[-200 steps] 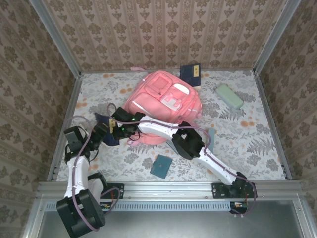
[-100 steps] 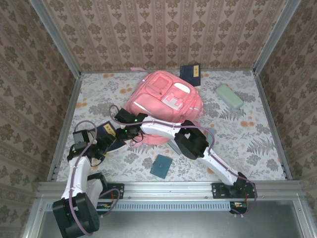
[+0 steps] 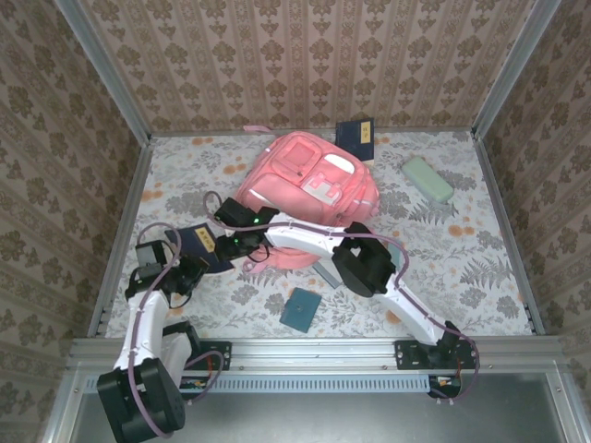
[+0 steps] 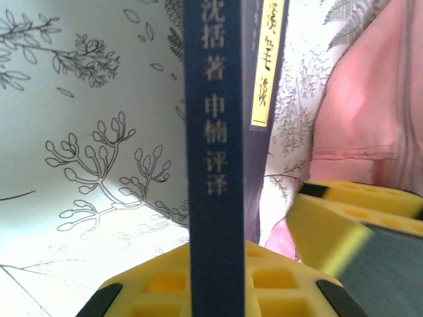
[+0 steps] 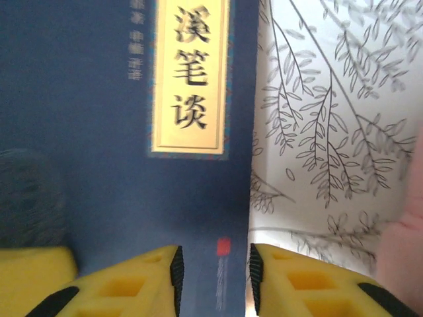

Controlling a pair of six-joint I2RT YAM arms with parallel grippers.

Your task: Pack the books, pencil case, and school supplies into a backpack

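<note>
The left tool (image 3: 192,265) is clamping a navy book (image 3: 208,242) with a yellow label, just off the near-left corner of the pink backpack (image 3: 305,194). In the left wrist view its yellow fingers (image 4: 152,284) are sitting on either side of the book's spine, which is standing edge-on, with the backpack's pink fabric close on the right.

The right tool (image 3: 237,243) is reaching along the backpack's near edge to the same book. In the right wrist view its fingers (image 5: 125,287) are standing slightly apart over the book's right edge. Nothing is pinched between them, and I cannot tell whether they are touching the cover.

A second navy book (image 3: 355,138) is lying just beyond the backpack's far edge. The mint pencil case (image 3: 428,178) is resting on the surface (image 3: 462,268) to the backpack's right, apart from it. The dark-teal pad (image 3: 300,309) is lying on the backpack's near side, also apart.
</note>
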